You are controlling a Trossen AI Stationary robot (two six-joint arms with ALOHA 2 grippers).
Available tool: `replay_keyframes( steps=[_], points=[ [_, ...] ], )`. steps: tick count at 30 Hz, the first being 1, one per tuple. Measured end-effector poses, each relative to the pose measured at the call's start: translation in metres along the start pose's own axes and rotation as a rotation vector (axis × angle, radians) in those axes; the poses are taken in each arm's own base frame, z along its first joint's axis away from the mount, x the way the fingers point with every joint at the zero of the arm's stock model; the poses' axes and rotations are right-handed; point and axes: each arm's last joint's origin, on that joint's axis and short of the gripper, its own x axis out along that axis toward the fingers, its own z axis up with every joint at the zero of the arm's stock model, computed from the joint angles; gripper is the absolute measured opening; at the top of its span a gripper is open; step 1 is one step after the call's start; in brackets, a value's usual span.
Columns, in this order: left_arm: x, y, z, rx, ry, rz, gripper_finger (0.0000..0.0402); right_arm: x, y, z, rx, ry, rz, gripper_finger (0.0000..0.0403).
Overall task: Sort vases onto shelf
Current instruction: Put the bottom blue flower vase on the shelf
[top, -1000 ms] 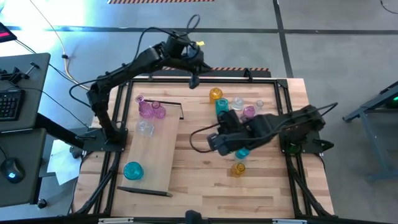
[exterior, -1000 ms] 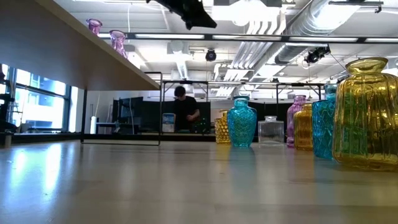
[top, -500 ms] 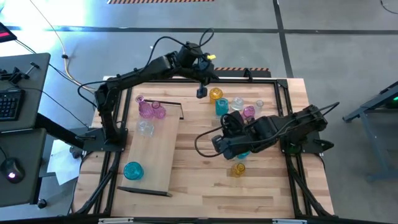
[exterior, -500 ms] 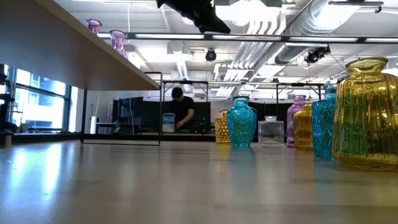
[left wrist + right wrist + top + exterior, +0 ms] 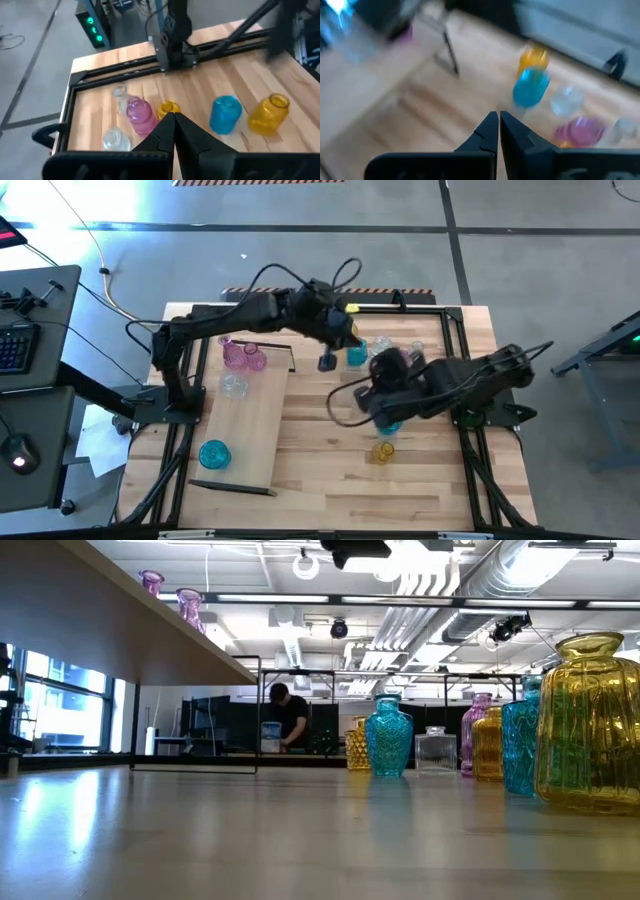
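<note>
Left gripper (image 5: 327, 362) hangs over the middle of the bench (image 5: 330, 480), jaws pinched shut on nothing, just beside a teal vase (image 5: 356, 352); right gripper (image 5: 498, 120) sits near it over the loose cluster, jaws also closed and empty. On the shelf (image 5: 250, 430): two pink vases (image 5: 240, 356) and a clear one (image 5: 233, 386) at the far end, a teal one (image 5: 214, 453) near the front; a small amber vase (image 5: 382, 451) stands right beside a teal one on the bench, well apart from the shelf.

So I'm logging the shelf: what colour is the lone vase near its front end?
Teal vase, alone near the shelf's front end; clearest in the high view.
</note>
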Motion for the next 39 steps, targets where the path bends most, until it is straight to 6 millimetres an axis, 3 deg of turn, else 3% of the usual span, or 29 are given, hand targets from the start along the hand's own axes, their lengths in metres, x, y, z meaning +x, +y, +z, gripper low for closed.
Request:
replay_keyframes(
  steps=[5, 12, 20, 26, 31, 39],
  points=[
    [0.002, -0.014, -0.002, -0.037, 0.076, 0.002, 0.0000, -0.025, -0.033, 0.023, 0.001, -0.213, -0.016, 0.0000],
    [0.011, -0.036, 0.002, -0.058, 0.085, -0.050, 0.0000, -0.048, -0.078, 0.045, 0.046, -0.260, 0.013, 0.0000],
    [0.022, -0.077, 0.014, 0.059, 0.041, -0.162, 0.0000, -0.047, -0.084, 0.050, 0.036, -0.288, -0.022, 0.0000],
    [0.052, -0.100, 0.018, 0.099, -0.033, -0.185, 0.0000, -0.041, -0.086, 0.053, -0.040, -0.229, -0.028, 0.0000],
    [0.083, -0.106, 0.018, 0.040, -0.117, -0.133, 0.0000, -0.041, -0.094, 0.058, -0.161, -0.222, -0.051, 0.0000],
    [0.107, -0.100, 0.011, -0.037, -0.146, -0.038, 0.0000, -0.065, -0.135, 0.065, -0.208, -0.247, -0.006, 0.0000]
  ],
)
